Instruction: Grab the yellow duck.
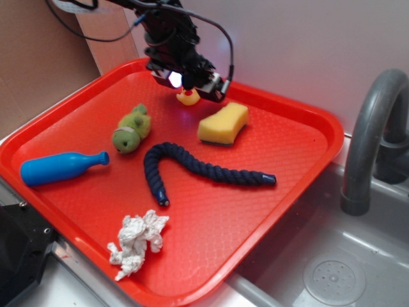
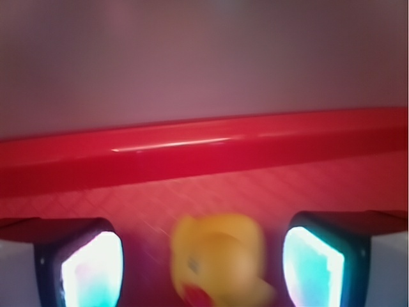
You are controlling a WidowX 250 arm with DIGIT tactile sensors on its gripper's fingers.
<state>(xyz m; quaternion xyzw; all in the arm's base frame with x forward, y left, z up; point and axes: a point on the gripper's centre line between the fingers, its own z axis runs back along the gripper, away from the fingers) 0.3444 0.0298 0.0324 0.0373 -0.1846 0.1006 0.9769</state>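
I see a wide red plastic tray holding everything. At its far edge sits the tiny yellow rubber duck with an orange-red beak, directly under my black gripper. In the wrist view the duck lies between the two finger pads, with gaps on both sides, so the jaws stand apart and grip nothing. Just right of the duck rests a yellow sponge block. To its near left lies a green plush toy, further left a blue plastic bottle on its side. A dark blue twisted rope curves mid-tray, and a crumpled white paper wad lies at the near edge. A grey sink with a grey tap is at right.
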